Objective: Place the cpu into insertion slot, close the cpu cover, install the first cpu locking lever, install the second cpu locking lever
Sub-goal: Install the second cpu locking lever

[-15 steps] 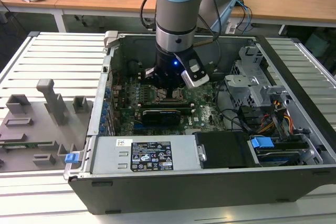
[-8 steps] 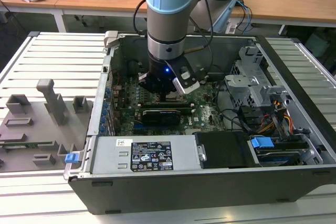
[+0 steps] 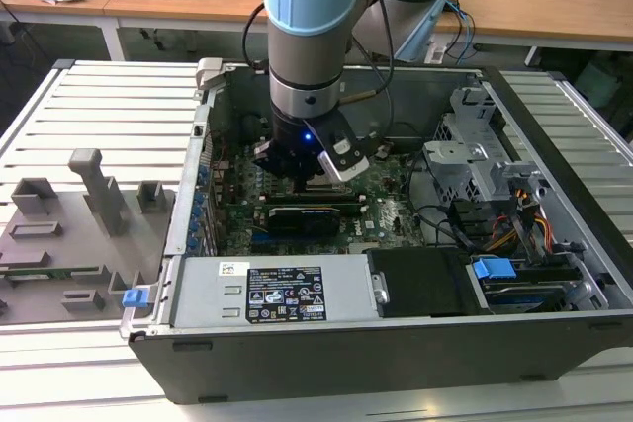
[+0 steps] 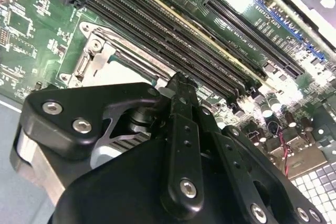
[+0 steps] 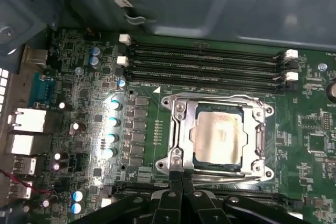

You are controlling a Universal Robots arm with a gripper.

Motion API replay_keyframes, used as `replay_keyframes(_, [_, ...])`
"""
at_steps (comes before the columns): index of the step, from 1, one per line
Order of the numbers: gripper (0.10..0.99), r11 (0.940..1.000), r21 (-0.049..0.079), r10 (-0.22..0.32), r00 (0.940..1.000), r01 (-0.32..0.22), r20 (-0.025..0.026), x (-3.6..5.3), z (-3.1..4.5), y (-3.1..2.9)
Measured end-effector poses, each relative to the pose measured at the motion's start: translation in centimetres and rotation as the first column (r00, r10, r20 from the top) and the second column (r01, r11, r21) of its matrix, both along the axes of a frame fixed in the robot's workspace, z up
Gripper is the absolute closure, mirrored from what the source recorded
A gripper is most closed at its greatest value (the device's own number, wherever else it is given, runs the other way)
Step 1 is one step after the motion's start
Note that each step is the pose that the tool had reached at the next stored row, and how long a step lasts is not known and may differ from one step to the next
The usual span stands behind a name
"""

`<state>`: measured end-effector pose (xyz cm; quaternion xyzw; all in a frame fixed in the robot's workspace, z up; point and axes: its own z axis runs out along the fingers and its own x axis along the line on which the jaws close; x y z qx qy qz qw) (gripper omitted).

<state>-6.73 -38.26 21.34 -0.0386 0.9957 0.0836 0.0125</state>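
In the first wrist view the cpu [image 5: 218, 137] lies flat in its socket, its dull silver top showing through the square window of the cpu cover [image 5: 177, 124]. The cover lies down flat around it. A thin locking lever [image 5: 220, 97] runs along the socket's edge by the memory slots. My gripper [image 5: 181, 178] has its two black fingers pressed together, shut, with the tips at the socket's opposite edge, just outside the cover. In the second wrist view the gripper [image 4: 178, 81] stands right over one side of the silver socket frame [image 4: 97, 59]. In the exterior view the gripper [image 3: 315, 173] reaches down into the open computer case.
Long black memory slots [image 5: 205, 61] run beside the socket on the green motherboard [image 5: 84, 77]. Capacitors [image 5: 111, 129] stand on the other side. The case wall [image 3: 554, 145], drive cage [image 3: 475, 155] and power supply [image 3: 267, 294] hem in the arm. A grey fixture plate [image 3: 79, 224] lies at the exterior view's left.
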Motion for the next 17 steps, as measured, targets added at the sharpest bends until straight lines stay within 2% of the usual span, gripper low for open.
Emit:
replay_keyframes(3, [0.980,0.9998,0.017,0.000,1.0000,0.000,0.0003,-0.28,-0.26,-0.17])
replay_keyframes(7, [0.980,0.9997,0.023,0.000,1.0000,0.000,0.0031,-1.07,-0.36,-0.22])
replay_keyframes(12, [0.980,0.9995,0.033,0.000,1.0000,0.000,0.0033,-1.17,-0.80,-0.22])
replay_keyframes(17, [0.980,0.9980,0.063,0.000,1.0000,0.000,0.0059,-1.50,-1.23,-0.27])
